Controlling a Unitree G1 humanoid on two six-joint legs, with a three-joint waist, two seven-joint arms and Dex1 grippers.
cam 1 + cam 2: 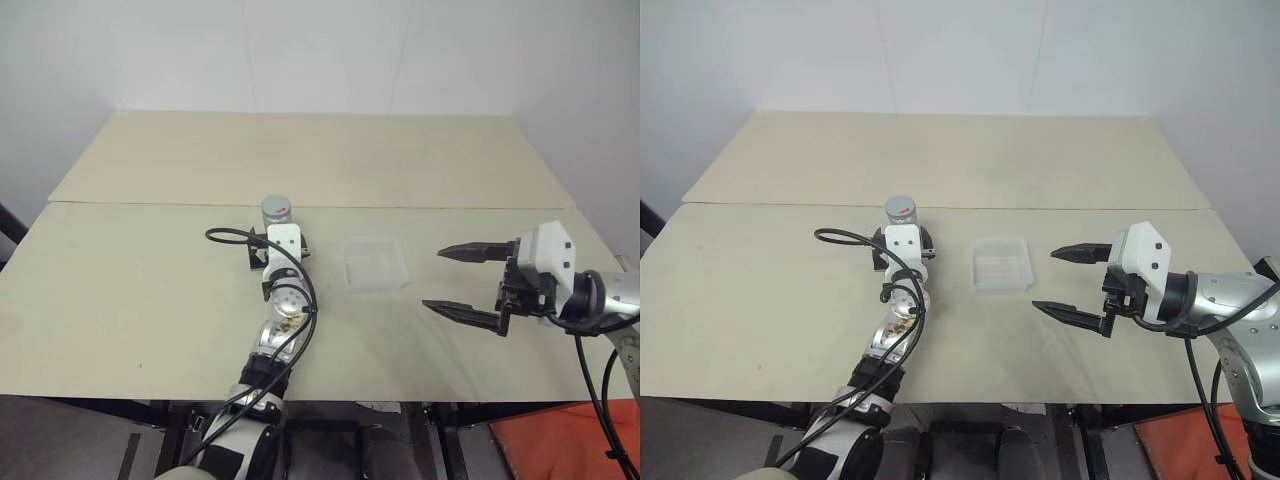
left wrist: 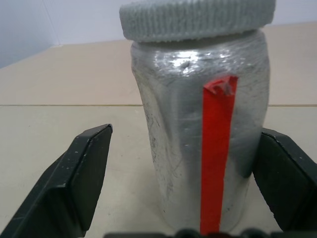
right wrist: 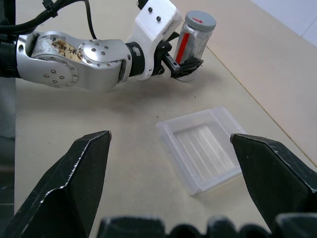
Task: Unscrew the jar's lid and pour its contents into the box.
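Silvery jar, red stripe, grey lid

From the head views the left pincer is partly hidden behind its own white wrist block, and the jar shows just its top. In the left wrist view the jar's base is cut off by the edge. The contents cannot be made out through the jar's silvery wall.

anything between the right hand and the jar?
Yes, the box sits on the table between the open right hand and the jar, clearest in the eye views. The open left hand straddles the jar.
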